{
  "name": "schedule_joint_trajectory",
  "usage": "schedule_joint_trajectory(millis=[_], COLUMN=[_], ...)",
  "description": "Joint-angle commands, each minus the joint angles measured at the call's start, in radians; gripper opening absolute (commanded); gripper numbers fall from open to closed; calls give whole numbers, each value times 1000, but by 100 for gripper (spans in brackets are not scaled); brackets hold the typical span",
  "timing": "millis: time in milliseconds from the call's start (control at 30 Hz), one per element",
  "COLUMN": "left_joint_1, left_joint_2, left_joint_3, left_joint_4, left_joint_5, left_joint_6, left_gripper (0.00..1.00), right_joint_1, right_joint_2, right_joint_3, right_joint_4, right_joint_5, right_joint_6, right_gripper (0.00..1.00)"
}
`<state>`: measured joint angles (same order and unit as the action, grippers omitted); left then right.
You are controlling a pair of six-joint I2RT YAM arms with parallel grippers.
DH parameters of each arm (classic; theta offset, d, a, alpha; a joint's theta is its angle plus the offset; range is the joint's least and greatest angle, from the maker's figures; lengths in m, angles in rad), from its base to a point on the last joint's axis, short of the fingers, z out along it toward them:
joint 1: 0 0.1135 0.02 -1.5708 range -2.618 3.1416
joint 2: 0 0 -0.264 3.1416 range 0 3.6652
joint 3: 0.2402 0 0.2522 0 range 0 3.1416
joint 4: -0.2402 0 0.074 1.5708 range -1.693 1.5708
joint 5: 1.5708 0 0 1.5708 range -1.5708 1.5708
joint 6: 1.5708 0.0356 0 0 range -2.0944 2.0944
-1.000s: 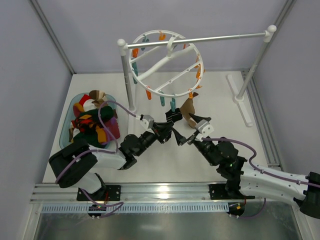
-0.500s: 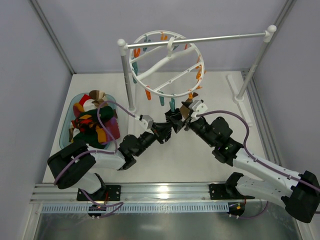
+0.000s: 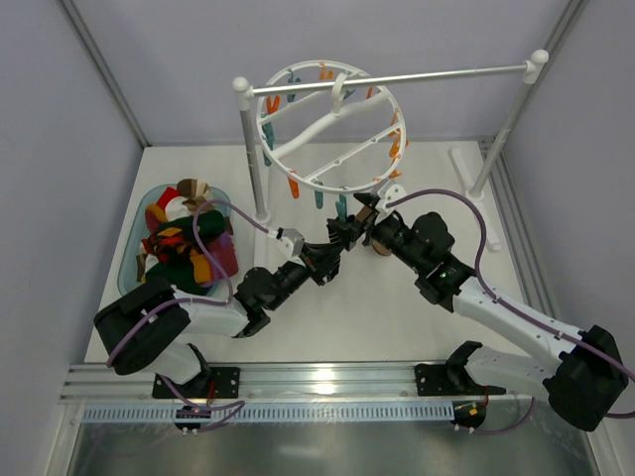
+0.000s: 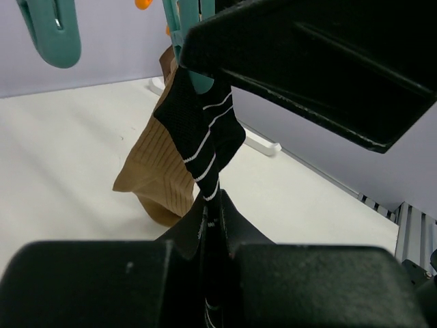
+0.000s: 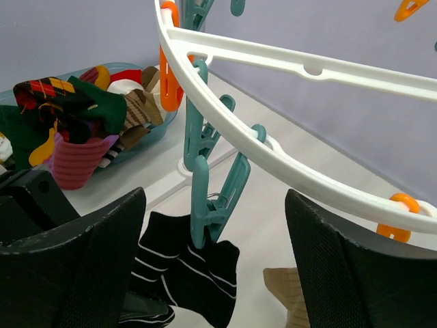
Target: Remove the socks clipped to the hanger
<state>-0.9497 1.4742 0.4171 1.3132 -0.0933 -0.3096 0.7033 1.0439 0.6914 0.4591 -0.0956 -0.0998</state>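
Between the closed fingers of the left gripper (image 4: 213, 219) the lower end of the black-white striped sock (image 4: 205, 130) is clamped. Its top is held by a teal clip (image 5: 205, 181) on the hanger (image 5: 307, 68), and that clip is flanked by the spread fingers of the right gripper (image 5: 215, 205).
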Motion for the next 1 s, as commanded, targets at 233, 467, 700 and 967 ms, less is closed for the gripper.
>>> schedule_joint_trajectory(millis=[233,467,700,967], left_joint_1=[-6,-6,-6,-6], left_joint_2=[-3,8,14,8], left_joint_3=[-21,-17,-15,-23], left_joint_4=[115,116,121,118], left_joint_5=[7,7,9,-14], left_joint_6=[10,12,10,21], left_gripper=[0,0,0,0], right_joint_1=[-25,-25,-25,-25], right_joint_2=[79,88,111,110], right_joint_3=[97,106,129,123], right_joint_4=[39,56,33,32], right_joint_5=[-99,-124,-110,-63], right_joint_6=[32,28,12,21], right_gripper=[73,51,4,7])
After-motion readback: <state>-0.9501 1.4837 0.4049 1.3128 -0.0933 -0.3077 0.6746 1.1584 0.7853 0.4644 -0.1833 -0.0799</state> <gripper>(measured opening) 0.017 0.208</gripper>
